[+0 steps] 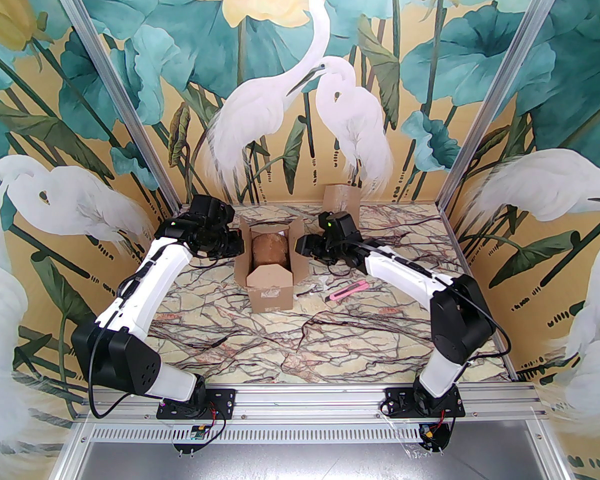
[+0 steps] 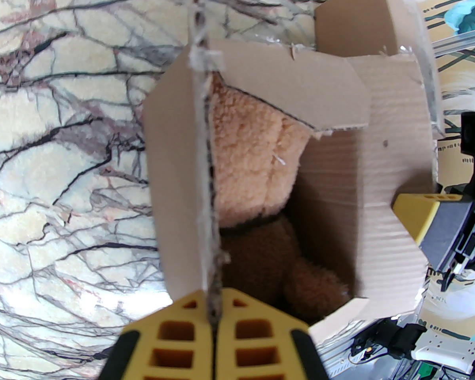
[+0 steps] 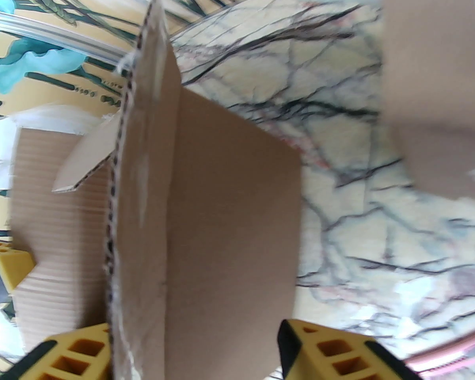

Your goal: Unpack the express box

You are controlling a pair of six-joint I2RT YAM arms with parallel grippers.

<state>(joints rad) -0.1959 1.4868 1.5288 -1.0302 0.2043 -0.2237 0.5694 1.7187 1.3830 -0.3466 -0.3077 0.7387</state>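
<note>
The left claw (image 2: 213, 307) is clamped tight on the box's (image 1: 270, 288) left flap (image 2: 170, 164). The flap is held upright, so the box is steadied and its mouth is kept clear. The right claw (image 3: 194, 331) is spread wide, with the right flap (image 3: 229, 212) standing in its gap but not pinched. Inside the box a plush bear (image 2: 253, 164) is exposed and not yet lifted out. A pink knife (image 1: 349, 290) is left on the table (image 1: 230, 338), right of the box and out of the way.

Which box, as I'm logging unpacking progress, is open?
The centre box, flaps spread, plush toy inside; the far box behind it looks closed.
</note>
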